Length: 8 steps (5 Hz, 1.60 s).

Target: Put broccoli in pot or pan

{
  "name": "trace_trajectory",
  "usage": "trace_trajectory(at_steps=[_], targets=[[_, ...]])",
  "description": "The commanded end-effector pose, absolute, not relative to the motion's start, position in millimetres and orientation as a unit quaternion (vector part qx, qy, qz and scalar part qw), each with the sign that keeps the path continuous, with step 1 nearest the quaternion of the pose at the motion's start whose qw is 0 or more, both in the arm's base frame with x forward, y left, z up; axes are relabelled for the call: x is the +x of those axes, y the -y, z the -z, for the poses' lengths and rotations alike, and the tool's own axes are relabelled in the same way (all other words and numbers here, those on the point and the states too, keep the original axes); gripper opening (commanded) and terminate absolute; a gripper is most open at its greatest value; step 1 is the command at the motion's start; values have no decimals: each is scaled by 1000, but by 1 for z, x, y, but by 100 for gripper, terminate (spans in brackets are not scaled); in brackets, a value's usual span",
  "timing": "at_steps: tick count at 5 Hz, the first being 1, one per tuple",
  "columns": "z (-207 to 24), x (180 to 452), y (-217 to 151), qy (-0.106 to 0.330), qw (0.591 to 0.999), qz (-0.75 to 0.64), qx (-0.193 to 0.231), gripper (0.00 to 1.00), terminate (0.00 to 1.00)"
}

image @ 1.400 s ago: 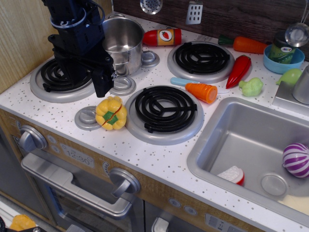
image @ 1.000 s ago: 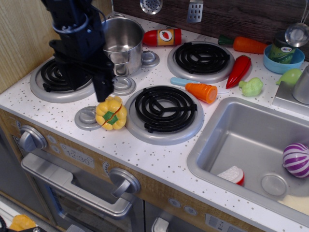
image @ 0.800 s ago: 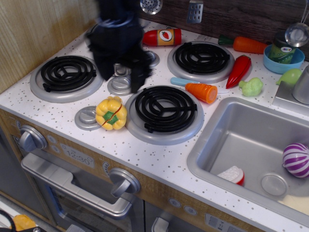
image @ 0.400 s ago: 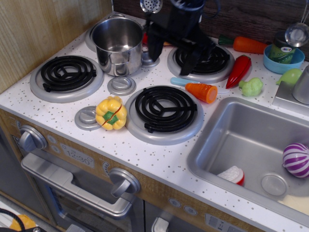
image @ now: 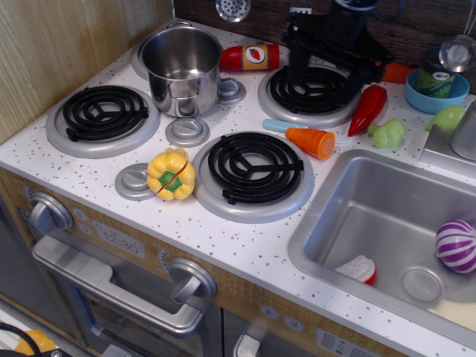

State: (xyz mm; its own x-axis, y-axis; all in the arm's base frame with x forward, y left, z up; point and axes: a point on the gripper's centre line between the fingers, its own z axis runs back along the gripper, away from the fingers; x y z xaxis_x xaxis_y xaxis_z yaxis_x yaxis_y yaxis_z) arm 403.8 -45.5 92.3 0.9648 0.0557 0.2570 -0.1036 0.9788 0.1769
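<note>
Broccoli point(image: 387, 133) on the counter by the sink's point(image: 327, 223) back edge, right of and nearer than the gripper point(image: 329, 71), well apart. Gripper above the back burner point(image: 312, 93), fingers spread, empty. Broccoli's axis unclear. Red pepper point(image: 370, 108) between them; carrot piece point(image: 312, 141) nearby. Pot point(image: 181, 69) far left.

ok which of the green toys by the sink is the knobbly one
The broccoli, the pale green piece with a lumpy top lying on the counter just above the sink rim, right of the red pepper. The other green toy, further right, is smooth and rounded.
</note>
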Motion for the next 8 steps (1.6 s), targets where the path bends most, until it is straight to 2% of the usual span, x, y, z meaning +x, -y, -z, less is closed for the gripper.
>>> trace_trajectory(at_steps=[1, 2, 3, 4, 8], targets=[[-108, 418, 82, 195, 977, -67, 46, 100, 0], [-96, 429, 96, 227, 970, -75, 44, 100, 0], [-86, 439, 105, 241, 967, -84, 19, 100, 0], [-68, 446, 111, 250, 965, -84, 3, 100, 0], [-44, 463, 104, 274, 957, -91, -10, 100, 0]])
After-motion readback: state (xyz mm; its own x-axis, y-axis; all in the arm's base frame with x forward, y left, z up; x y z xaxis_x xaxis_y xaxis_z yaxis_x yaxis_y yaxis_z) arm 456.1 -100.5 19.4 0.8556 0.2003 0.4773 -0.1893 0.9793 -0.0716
